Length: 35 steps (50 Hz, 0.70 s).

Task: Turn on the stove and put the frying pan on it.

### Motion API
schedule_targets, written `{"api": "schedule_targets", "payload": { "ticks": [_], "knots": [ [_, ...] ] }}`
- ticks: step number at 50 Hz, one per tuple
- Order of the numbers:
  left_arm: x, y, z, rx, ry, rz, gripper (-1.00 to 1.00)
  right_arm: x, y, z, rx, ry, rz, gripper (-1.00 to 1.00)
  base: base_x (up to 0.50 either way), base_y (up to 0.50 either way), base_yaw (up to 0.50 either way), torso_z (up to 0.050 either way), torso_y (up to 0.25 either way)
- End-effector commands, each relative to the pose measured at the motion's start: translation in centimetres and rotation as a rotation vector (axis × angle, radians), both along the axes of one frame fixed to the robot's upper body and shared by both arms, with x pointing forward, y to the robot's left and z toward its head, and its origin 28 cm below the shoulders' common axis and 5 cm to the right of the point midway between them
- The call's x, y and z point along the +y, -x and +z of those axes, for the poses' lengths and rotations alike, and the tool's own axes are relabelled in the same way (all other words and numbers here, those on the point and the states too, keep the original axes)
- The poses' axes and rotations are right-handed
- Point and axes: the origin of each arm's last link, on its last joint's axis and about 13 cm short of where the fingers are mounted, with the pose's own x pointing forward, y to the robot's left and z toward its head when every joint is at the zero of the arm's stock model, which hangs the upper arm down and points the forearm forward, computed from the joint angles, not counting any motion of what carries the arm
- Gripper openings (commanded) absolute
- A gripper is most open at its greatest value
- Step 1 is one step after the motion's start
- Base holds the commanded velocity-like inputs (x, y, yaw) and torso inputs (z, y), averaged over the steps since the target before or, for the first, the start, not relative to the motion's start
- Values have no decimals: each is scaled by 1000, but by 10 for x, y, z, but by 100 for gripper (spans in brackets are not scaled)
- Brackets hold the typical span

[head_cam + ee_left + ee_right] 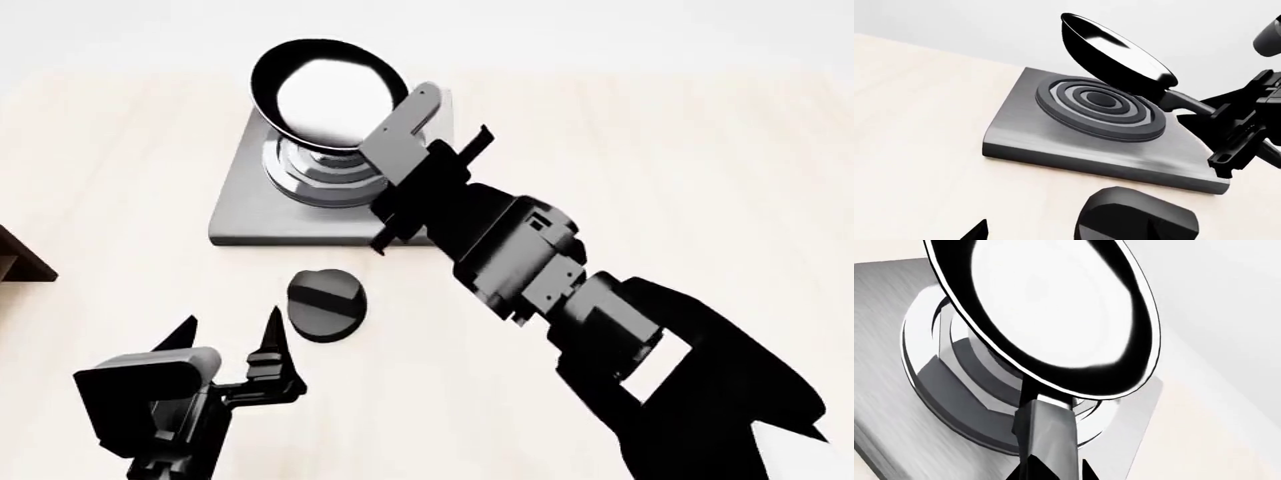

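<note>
The stove (247, 215) is a flat grey slab with burner rings (1101, 107) on the pale wooden table. Its round black knob (324, 305) lies in front of it, also in the left wrist view (1137, 217). My right gripper (407, 150) is shut on the handle (1047, 435) of the frying pan (327, 95), holding the pan tilted just above the burner rings. The pan's pale inside takes up the upper middle of the right wrist view (1047, 310). My left gripper (227, 335) is open and empty, near the table's front, just left of the knob.
A corner of a brown wooden shelf (20, 262) shows at the left edge of the head view. The pale table (667, 150) stretches to the right of the stove. My right arm (534, 260) reaches across the middle of the table.
</note>
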Motion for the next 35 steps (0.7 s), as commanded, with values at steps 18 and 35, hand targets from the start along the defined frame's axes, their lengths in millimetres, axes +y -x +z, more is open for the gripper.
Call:
{"api": "schedule_targets", "payload": {
  "ticks": [18,35],
  "knots": [
    [1,-1,-1,8,4,7,100,-2,-4,-7,-37,98,-13,-100,0,0,0,0,2],
    [2,0,-1,7,4,10,100,0,-1,-13,-31,104,-1,-100,0,0,0,1,1]
  ]
}}
